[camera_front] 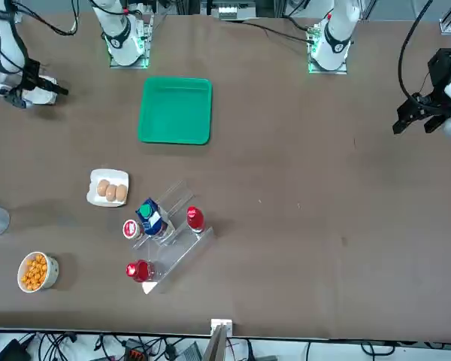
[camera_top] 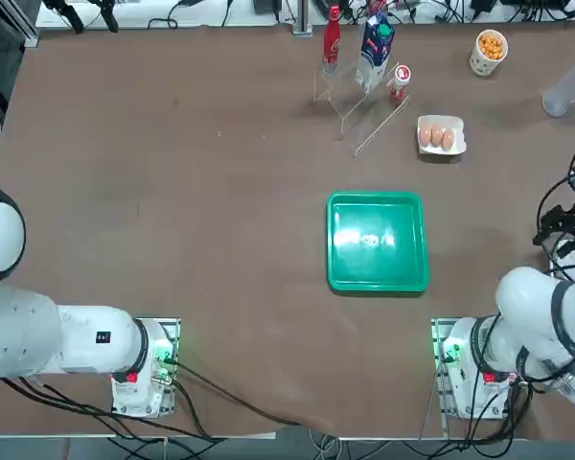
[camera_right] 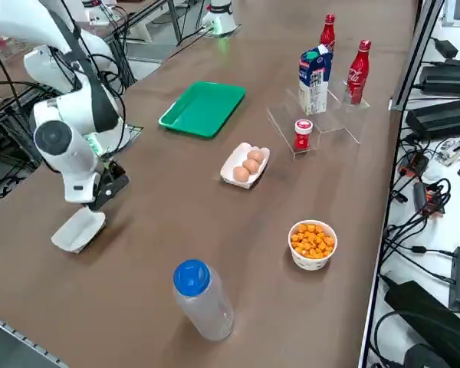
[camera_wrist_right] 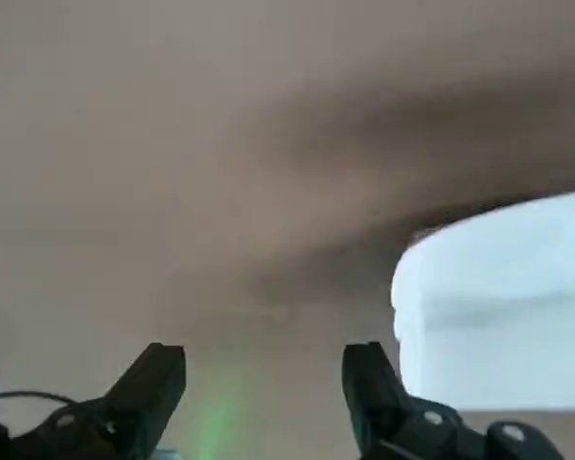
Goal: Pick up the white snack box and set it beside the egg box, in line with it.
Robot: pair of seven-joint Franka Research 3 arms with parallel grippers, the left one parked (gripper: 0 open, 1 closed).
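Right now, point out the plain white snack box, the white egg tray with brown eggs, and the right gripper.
plain white snack box (camera_right: 78, 230), right side view, middle of its top.
white egg tray (camera_right: 231, 175), right side view, its near rim.
right gripper (camera_wrist_right: 264, 369), right wrist view, midway between its open fingertips.

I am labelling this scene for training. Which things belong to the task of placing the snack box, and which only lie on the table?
For the job:
- white snack box, on the table
- egg box
- right gripper, fingers open, just above the snack box

Lying about:
- green tray
- cup of orange snacks
- blue-capped bottle
- milk carton
- two red bottles
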